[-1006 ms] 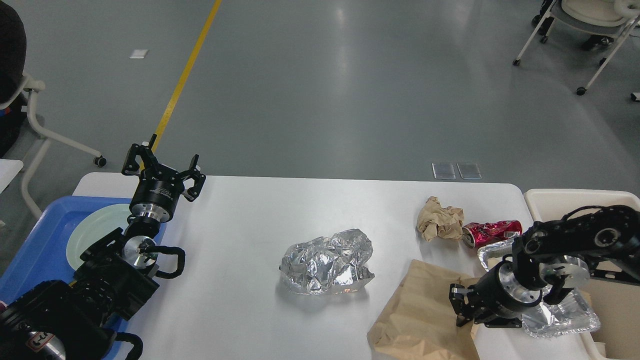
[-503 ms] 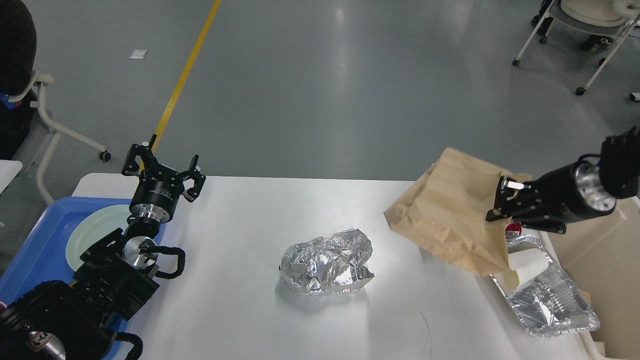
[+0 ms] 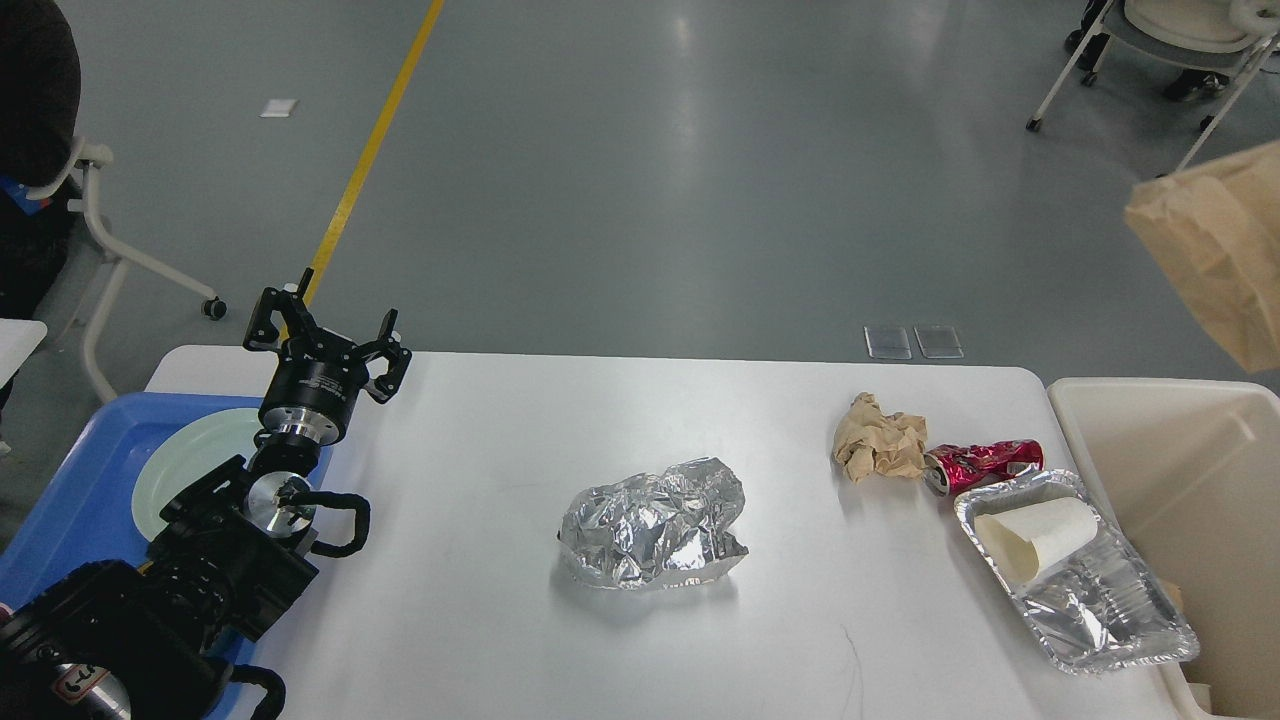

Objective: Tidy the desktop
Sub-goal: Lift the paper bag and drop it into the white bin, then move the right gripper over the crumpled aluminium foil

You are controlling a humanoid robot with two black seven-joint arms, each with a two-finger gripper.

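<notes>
The white desktop (image 3: 470,600) holds a crumpled sheet of silver foil (image 3: 652,525) in the middle. At the right lie a crumpled brown paper ball (image 3: 880,440), a crushed red can (image 3: 985,465) and a foil tray (image 3: 1110,620) with a white paper cup (image 3: 1035,535) lying in it. My left gripper (image 3: 328,325) is open and empty, raised over the table's far left corner. A brown paper bag (image 3: 1215,250) hangs in the air at the right edge, above the beige bin (image 3: 1180,470). My right gripper is out of view.
A blue tray (image 3: 70,480) with a pale green plate (image 3: 190,465) sits at the table's left end under my left arm. Wheeled chairs stand on the grey floor at far left and top right.
My right arm lifted the brown paper bag off the table's right side, carried it up and right, and left the view. The cup in the foil tray, the can and the paper ball now show.
</notes>
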